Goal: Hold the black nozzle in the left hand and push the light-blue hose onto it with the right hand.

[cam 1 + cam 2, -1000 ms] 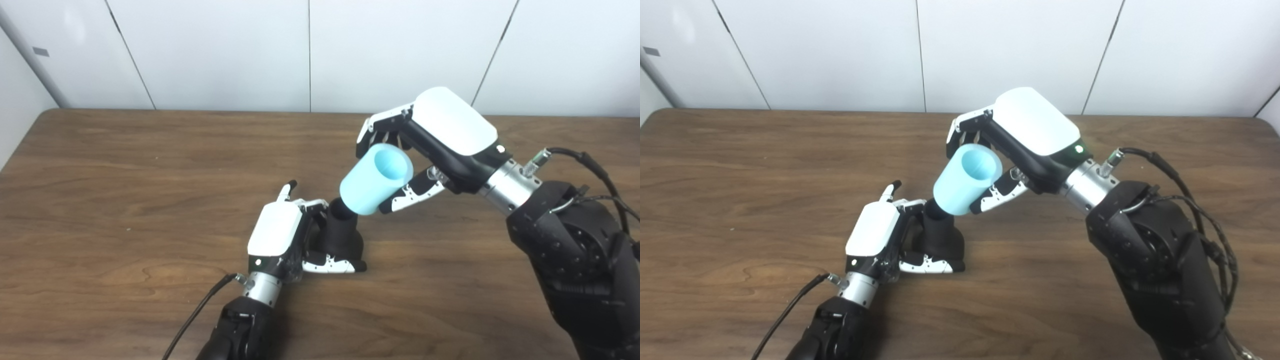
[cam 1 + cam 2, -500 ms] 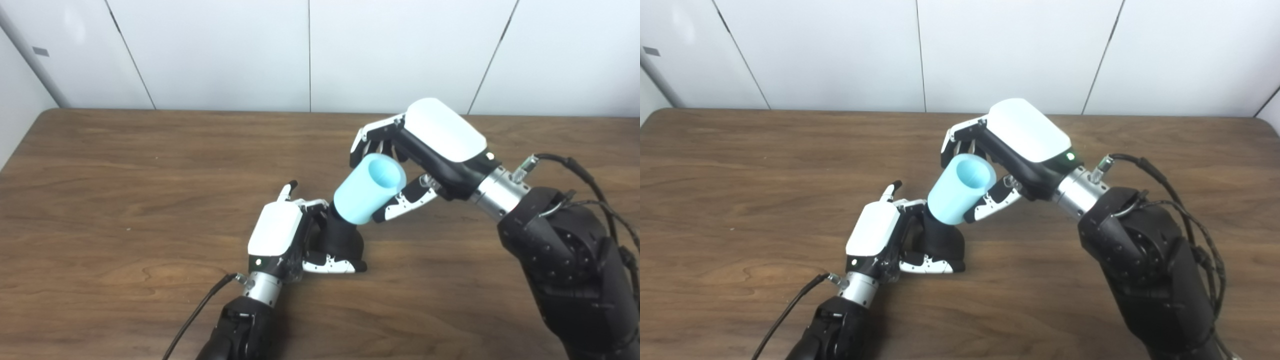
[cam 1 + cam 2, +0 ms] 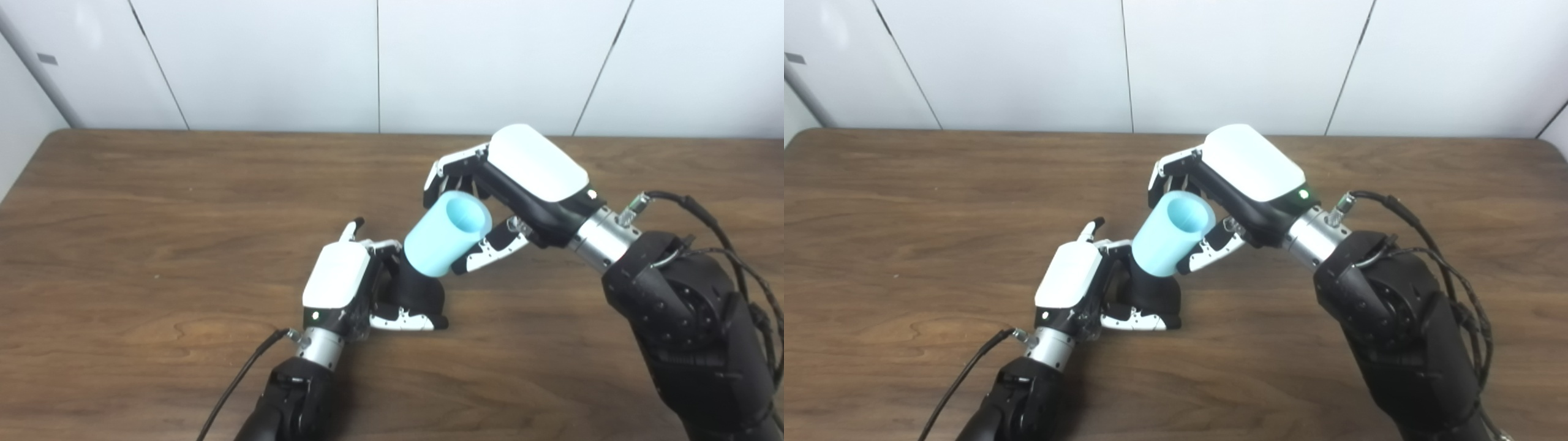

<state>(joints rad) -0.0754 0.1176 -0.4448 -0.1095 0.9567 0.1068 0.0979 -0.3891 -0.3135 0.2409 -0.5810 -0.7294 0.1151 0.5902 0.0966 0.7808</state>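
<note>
Gripped black nozzle [image 3: 418,289] on worktop [image 3: 153,202] with left hand [image 3: 343,285]; clasped light-blue hose [image 3: 446,234] in right hand [image 3: 520,184], tilted, lower end over nozzle tip. Best pushed along nozzle axis, base braced against sliding

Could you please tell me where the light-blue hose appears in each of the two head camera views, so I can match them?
Left eye view: the light-blue hose sits just right of centre, tilted, in the right hand.
Right eye view: the hose sits at centre, same tilt.
Shared landmark: the black nozzle at the hose's lower end, gripped by the left hand on the table.
</note>
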